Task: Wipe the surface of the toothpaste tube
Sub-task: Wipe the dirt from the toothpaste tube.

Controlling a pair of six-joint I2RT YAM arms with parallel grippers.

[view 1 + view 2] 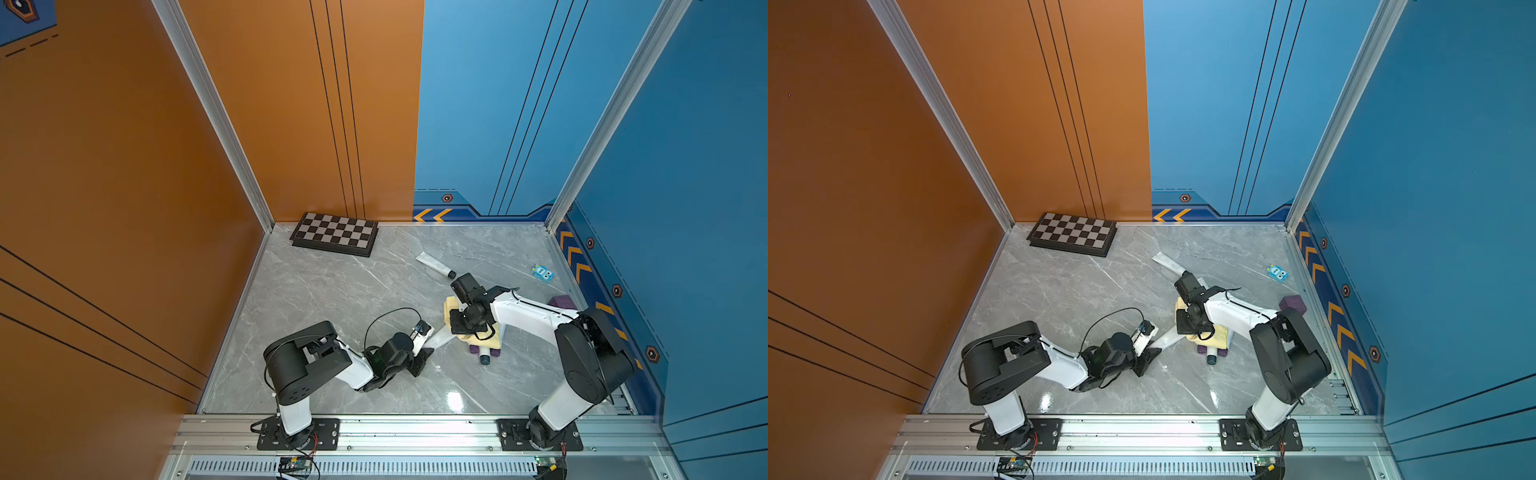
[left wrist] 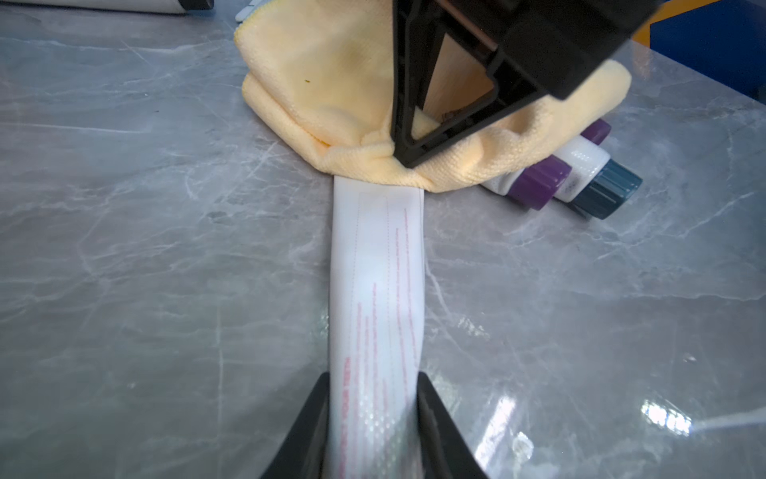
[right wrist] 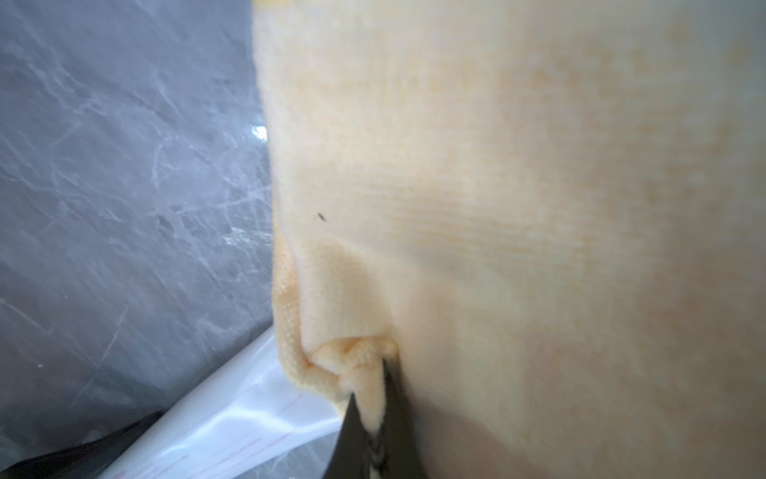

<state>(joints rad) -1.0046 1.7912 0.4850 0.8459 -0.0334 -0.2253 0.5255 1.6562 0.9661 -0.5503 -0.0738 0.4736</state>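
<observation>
While the left gripper (image 2: 373,379) clamps the crimped end of the tube (image 2: 377,269), the tube stretches across the table (image 2: 145,249), its far end hidden under the cloth (image 2: 331,83). The right gripper (image 3: 370,387) is closed on a fold of the cloth, above the tube. Three capped tubes (image 2: 572,178) lie beside it, partly under the cloth.

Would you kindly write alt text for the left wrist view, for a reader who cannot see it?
The left gripper holds one end of a white toothpaste tube lying along the grey marble table. At the tube's far end the right gripper pinches a yellow cloth covering it. Purple- and teal-capped containers lie beside the cloth.
</observation>
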